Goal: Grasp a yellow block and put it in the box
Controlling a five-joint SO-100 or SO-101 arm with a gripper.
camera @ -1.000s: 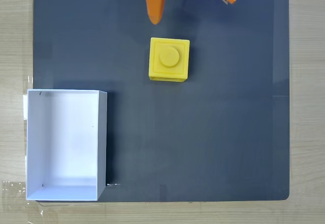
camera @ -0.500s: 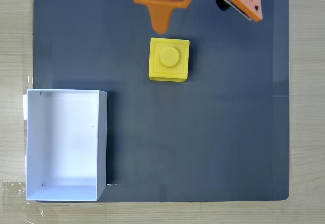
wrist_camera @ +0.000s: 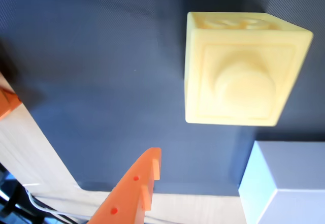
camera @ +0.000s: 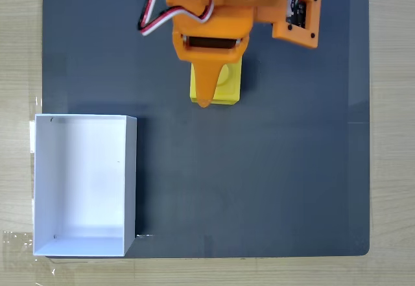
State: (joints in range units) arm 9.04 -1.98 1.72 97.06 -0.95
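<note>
- Yellow block (camera: 230,86) sits on the dark mat (camera: 259,182), up and to the right of the box (camera: 130,182) in the fixed view, well apart from it.
- Orange gripper (camera: 206,98) hangs over the block, one finger (wrist_camera: 133,193) off to its side in the wrist view; jaws look spread, holding nothing.
- Step in hand seems to be the approach: next, lower the fingers astride the block, then close.

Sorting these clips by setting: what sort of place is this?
Probably a hobby or lab tabletop: a dark mat on a light wooden table, with an orange gripper over a yellow block near a white box.
</note>
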